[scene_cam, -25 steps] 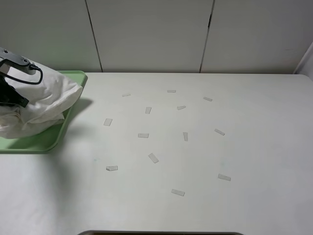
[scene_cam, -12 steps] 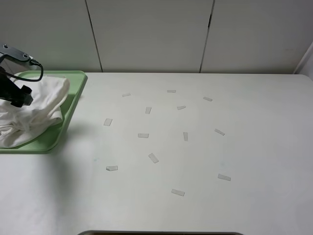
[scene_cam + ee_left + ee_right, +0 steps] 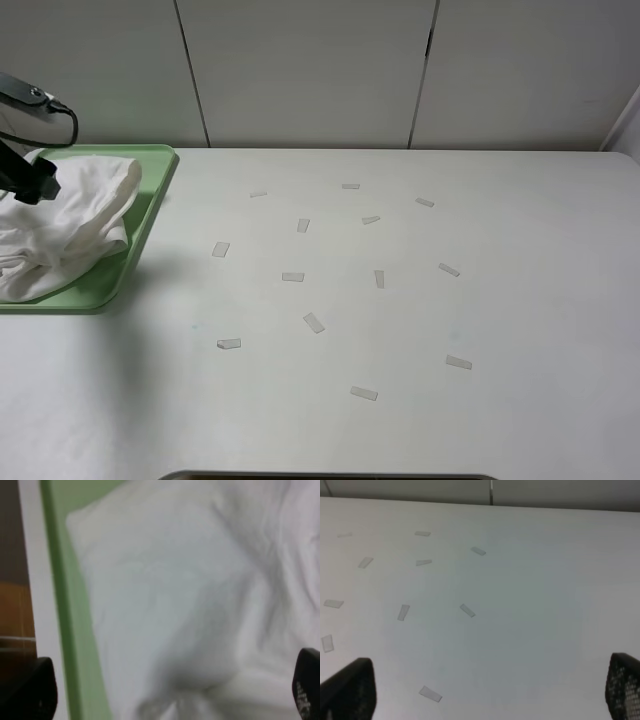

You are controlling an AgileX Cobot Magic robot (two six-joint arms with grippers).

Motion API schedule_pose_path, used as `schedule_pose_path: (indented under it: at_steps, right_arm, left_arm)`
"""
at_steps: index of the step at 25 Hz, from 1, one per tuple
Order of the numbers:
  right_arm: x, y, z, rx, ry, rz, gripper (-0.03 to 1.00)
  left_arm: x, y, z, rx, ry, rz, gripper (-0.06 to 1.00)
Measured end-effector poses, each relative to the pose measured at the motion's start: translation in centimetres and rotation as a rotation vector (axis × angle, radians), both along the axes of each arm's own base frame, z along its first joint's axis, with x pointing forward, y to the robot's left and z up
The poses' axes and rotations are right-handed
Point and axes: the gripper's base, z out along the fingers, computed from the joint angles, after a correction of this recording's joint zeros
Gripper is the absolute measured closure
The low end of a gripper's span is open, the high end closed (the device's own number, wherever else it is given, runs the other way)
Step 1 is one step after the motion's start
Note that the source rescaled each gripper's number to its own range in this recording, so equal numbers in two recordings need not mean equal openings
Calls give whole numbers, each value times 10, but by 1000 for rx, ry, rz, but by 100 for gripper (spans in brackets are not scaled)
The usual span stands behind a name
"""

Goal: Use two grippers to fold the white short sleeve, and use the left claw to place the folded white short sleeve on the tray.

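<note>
The table (image 3: pixel 400 300) is wide and pale, and most of it carries nothing but small strips of tape (image 3: pixel 314 322) scattered across its middle. At its far left corner lies the tray (image 3: pixel 158 190), pale green with a low rim, and the shirt (image 3: pixel 70 225) rests on it in a loose, rumpled bundle. Judging from that, the folding and the placing are done: the cloth sits inside the tray, covering most of its floor, with green showing along the near and right rims. What seems left is only for the arm to draw clear.

The shirt is not a crisp flat packet. It is a soft mound with rounded folds and creases; the upper layer bulges toward the tray's right rim and a lower layer spreads toward the near rim. No lettering or label shows. The left wrist view shows plain white fabric with shallow wrinkles beside the green rim.

The left gripper (image 3: pixel 170 690) hangs over the far left part of the bundle with its jaws spread wide, one tip at each side of its wrist view, and nothing between them; the cloth lies free below. The right gripper (image 3: pixel 490 690) is likewise wide apart and empty, looking down on bare table and tape strips, well away from the tray
</note>
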Motion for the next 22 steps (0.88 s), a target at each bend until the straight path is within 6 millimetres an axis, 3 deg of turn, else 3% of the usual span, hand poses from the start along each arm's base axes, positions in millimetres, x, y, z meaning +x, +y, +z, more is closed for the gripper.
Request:
schedule_pose_path:
  at_steps: [8, 12, 17, 22]
  right_arm:
    - [0, 0, 0, 0, 0, 0, -3]
    - [0, 0, 0, 0, 0, 0, -3]
    - [0, 0, 0, 0, 0, 0, -3]
    - [0, 0, 0, 0, 0, 0, -3]
  left_arm:
    - [-27, 2, 34, -89, 16, 239, 3]
    - [-41, -1, 47, -83, 50, 273, 4]
    - [-77, -17, 79, -162, 93, 330, 6]
    - [-98, -25, 93, -193, 119, 339, 7]
